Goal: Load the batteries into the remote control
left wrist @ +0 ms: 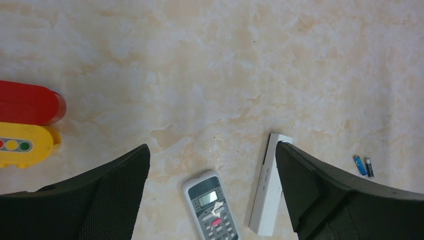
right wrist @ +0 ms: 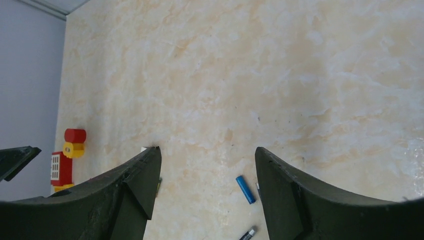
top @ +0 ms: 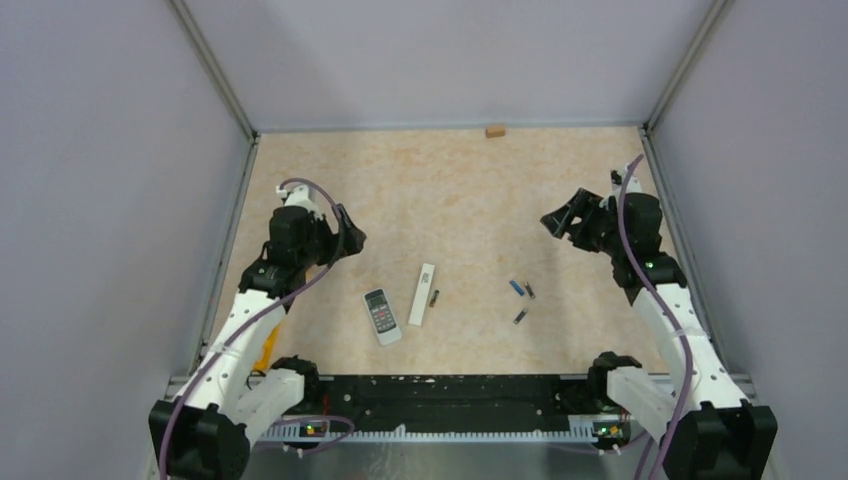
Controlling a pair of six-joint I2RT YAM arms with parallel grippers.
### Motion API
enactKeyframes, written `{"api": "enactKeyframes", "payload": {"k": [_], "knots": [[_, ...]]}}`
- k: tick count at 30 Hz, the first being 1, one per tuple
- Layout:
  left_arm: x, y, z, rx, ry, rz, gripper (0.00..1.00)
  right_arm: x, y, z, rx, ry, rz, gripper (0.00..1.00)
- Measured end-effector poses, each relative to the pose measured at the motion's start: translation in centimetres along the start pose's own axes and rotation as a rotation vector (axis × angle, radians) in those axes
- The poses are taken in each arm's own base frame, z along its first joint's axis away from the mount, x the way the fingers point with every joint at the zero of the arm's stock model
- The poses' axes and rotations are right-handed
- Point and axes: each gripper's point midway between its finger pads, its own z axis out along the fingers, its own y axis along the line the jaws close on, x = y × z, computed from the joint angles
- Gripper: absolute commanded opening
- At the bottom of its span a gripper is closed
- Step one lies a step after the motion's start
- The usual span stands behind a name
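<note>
A grey remote (top: 381, 316) with buttons lies face up near the table's front middle; it also shows in the left wrist view (left wrist: 212, 206). A slim white remote (top: 422, 294) lies right of it, also in the left wrist view (left wrist: 266, 192). One dark battery (top: 434, 297) lies beside the white remote. A bluish battery (top: 516, 288), a dark one (top: 530, 291) and another dark one (top: 520, 316) lie further right. The right wrist view shows the blue battery (right wrist: 245, 189). My left gripper (top: 350, 232) and right gripper (top: 556, 221) are open, empty and raised above the table.
A small tan block (top: 494, 130) sits at the far edge. A red and yellow toy (left wrist: 25, 122) lies at the left, also in the right wrist view (right wrist: 67, 155). Grey walls enclose the table on three sides.
</note>
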Motion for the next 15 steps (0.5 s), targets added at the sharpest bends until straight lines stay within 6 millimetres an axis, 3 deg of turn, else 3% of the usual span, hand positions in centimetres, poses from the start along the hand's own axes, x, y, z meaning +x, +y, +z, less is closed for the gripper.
{"api": "enactKeyframes", "payload": {"k": [6,11,15], "knots": [[2.0,-1.7,2.7,0.048,0.105,-0.011,0.99,2.0,-0.7,2.4,0.048,0.068,-0.004,0.63],[6.2,-4.6,4.9,0.114,0.245,0.015,0.98,4.7,-0.9,4.1,0.085,0.16,0.004,0.62],[9.8,-6.7,6.1,0.14,0.331,0.048,0.91,5.5,-1.0,4.5,0.102,0.178,0.007,0.62]]}}
